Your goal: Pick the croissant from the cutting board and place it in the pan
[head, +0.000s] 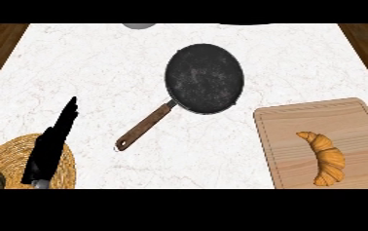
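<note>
Head view of a white marbled surface [86, 59]. The croissant [325, 158] lies on the wooden cutting board [287, 142] at the lower right, its curved body running roughly top to bottom, one pointed tip toward the board's centre and the other near the lower edge of the view. The pan [205, 78], dark and round, sits near the middle of the surface, left of and above the board and not touching it; its brown handle [146, 125] extends down and to the left. The left hand [52, 144] appears at the lower left, fingers straight and extended upward, released and grasping nothing; it overlaps a round woven straw mat [61, 169] at the lower left corner. This hand is well apart from the croissant, with the pan's handle lying between them. The right hand does not appear. A grey rounded object [139, 26] is cut off by the top edge, too little visible to identify.
</note>
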`<state>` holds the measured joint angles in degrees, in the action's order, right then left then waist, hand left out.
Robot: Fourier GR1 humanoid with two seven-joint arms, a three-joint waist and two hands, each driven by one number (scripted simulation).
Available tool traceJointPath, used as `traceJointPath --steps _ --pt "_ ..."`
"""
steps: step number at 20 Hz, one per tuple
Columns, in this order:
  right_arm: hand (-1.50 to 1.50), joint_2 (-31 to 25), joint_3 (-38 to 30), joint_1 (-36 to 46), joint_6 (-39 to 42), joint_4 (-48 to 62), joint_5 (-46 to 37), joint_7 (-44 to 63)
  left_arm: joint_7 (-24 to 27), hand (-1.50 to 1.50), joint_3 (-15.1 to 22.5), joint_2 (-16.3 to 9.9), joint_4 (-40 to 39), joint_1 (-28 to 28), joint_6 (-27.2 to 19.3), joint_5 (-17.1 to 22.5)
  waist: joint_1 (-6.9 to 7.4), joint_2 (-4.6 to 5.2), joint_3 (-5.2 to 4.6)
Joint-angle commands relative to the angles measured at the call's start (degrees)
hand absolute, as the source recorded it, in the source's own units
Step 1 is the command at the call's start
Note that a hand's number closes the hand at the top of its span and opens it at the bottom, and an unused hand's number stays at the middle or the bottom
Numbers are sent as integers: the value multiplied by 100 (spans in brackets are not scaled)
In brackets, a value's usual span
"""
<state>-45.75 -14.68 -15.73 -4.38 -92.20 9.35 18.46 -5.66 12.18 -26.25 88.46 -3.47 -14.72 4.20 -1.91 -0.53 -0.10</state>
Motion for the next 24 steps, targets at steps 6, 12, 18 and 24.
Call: traceJointPath --steps 6,12,18,24 --pt "-150 -779 2 -61 1515 -1194 685 1261 -33 0 -113 0 43 195 248 -48 166 50 2" --pt "-150 -868 449 811 1804 -934 491 2212 -561 0 123 249 715 -14 60 -356 271 56 11" --pt "-150 -656 1174 1635 2277 -632 529 3021 112 0 1 440 -104 90 242 -488 275 73 8" --pt "-150 -764 1514 2234 2844 -720 611 4069 -14 0 0 539 152 -4 261 -621 268 61 7"
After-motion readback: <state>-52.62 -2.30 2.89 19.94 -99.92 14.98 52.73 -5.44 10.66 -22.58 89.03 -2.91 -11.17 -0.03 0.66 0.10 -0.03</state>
